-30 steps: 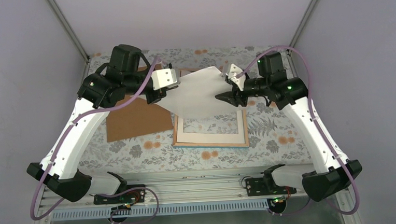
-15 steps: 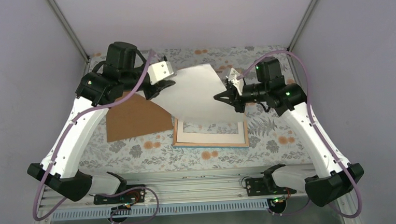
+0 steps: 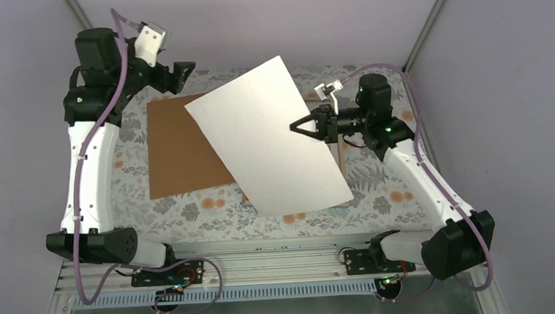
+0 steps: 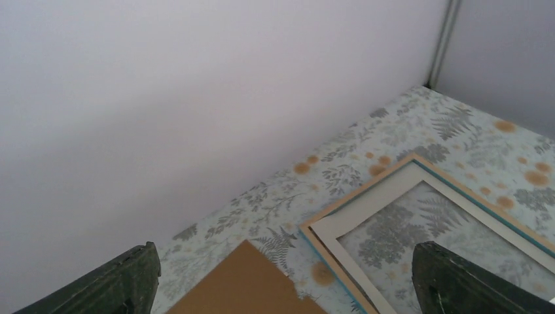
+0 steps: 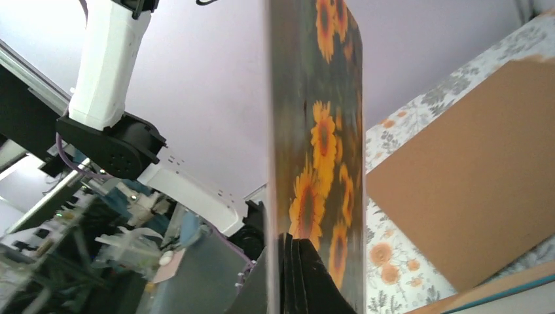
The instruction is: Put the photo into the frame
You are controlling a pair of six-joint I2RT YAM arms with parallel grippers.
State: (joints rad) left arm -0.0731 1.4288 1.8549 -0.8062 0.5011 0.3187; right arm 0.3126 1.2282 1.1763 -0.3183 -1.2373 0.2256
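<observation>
Right hand (image 3: 294,125) pinches the photo (image 3: 266,143), apparently hiding most of the frame (image 4: 354,196); left hand (image 3: 182,67) spread, empty.

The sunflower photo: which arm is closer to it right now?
Right. The right arm's fingers are shut on the photo at its right edge, holding it tilted in the air. The left arm's fingers stand open, raised near the back-left corner, apart from the photo.

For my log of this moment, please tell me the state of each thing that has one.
photo: raised, tilted, held at its edge
frame: lying flat, no photo inside
backing board: lying flat, outside the frame
left pincer: open, empty
right pincer: shut on photo
</observation>
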